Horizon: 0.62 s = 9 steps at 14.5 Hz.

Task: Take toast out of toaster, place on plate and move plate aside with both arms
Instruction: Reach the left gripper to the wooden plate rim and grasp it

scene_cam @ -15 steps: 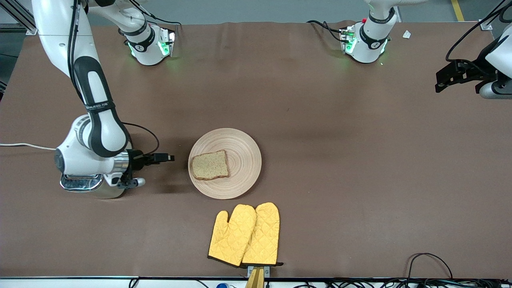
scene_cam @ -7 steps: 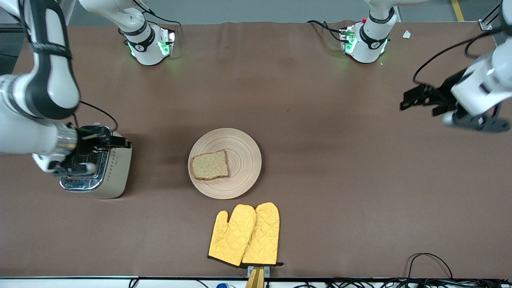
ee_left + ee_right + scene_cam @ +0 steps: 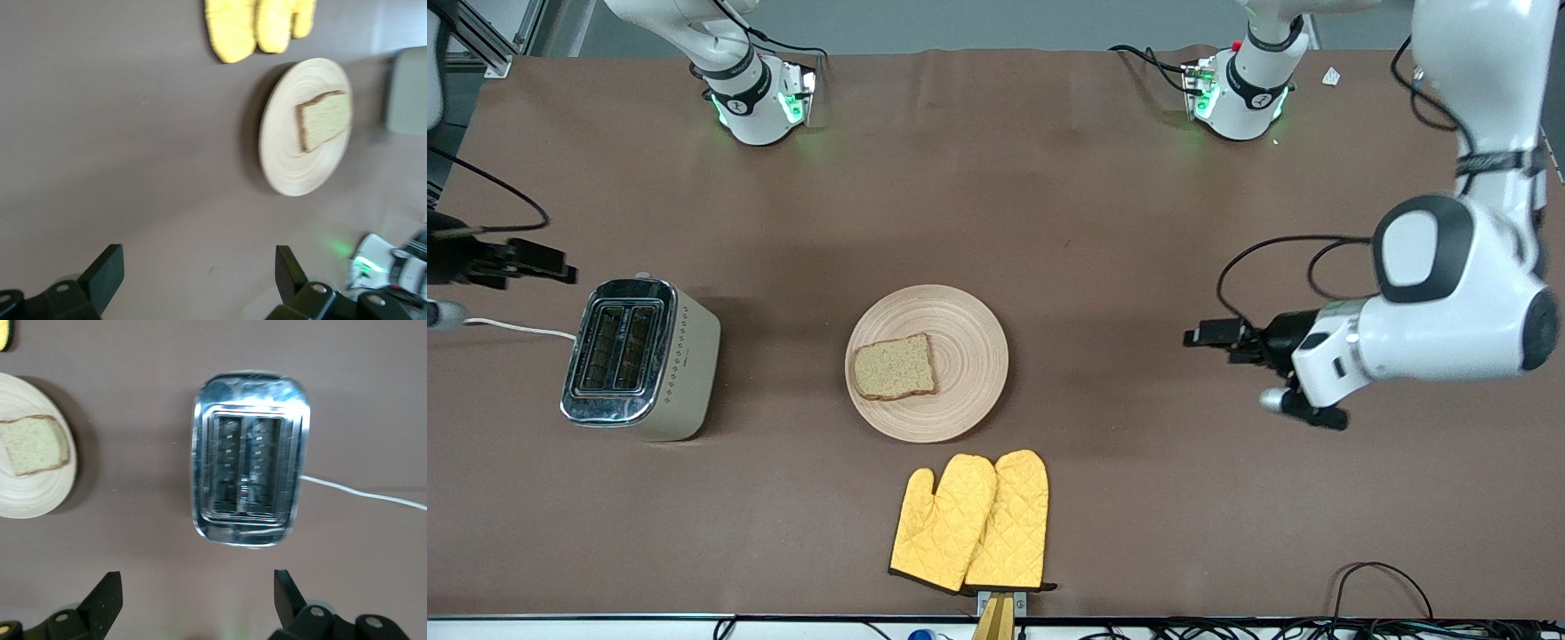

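Observation:
The toast (image 3: 894, 367) lies flat on the round beige plate (image 3: 969, 356), on the half toward the right arm's end of the table. My left gripper (image 3: 1214, 338) hangs open and empty over bare table toward the left arm's end, well apart from the plate, its fingers pointing at it. In the left wrist view the plate (image 3: 293, 167) and toast (image 3: 325, 120) show past the open left gripper (image 3: 199, 260). My right gripper (image 3: 551, 265) is open and empty, up by the table's edge beside the toaster. In the right wrist view the right gripper (image 3: 197, 581) frames the toaster, with the toast (image 3: 35, 445) and plate (image 3: 27, 500) at the edge.
A steel toaster (image 3: 639, 358) with two empty slots stands toward the right arm's end, its white cord (image 3: 516, 327) running off the table. Yellow oven mitts (image 3: 971, 520) lie nearer the front camera than the plate. The toaster (image 3: 250, 477) stands in the middle of the right wrist view.
The right arm pulled back from beside the plate, over the toaster, to the table's edge, uncovering the toaster. The left arm swung in and down toward the plate. Plate and toast stayed put.

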Tool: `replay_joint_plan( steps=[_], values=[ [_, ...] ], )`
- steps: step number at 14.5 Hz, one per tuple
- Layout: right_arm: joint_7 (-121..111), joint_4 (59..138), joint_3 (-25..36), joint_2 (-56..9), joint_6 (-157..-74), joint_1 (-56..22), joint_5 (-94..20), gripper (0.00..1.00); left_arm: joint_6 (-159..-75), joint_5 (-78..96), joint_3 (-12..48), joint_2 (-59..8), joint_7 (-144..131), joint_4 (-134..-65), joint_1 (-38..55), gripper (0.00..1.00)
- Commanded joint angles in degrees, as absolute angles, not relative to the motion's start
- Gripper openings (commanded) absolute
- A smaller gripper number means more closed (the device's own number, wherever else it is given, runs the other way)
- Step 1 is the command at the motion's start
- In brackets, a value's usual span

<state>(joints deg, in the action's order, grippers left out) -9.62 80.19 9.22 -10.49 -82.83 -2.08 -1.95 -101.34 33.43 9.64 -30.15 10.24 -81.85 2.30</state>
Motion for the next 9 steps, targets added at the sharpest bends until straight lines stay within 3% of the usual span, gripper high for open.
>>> replay_joint_plan(
  steps=[1,5,9],
  values=[
    [-8.6,74.0,4.2,-10.9,-79.6,1.9,2.9,1.0,-102.7,40.4,10.5,-36.0,14.9,-80.3,2.7,1.0],
    [-8.0,69.0,4.3,-10.6,-78.3,2.1,3.0,1.0,-109.9,48.2,13.6,-41.5,24.6,-85.0,2.8,1.0],
    [-2.3,74.2,3.3,-5.5,-78.0,1.7,3.3,1.0,-119.2,55.7,18.1,-41.7,34.0,-92.4,2.8,0.94]
  ],
)
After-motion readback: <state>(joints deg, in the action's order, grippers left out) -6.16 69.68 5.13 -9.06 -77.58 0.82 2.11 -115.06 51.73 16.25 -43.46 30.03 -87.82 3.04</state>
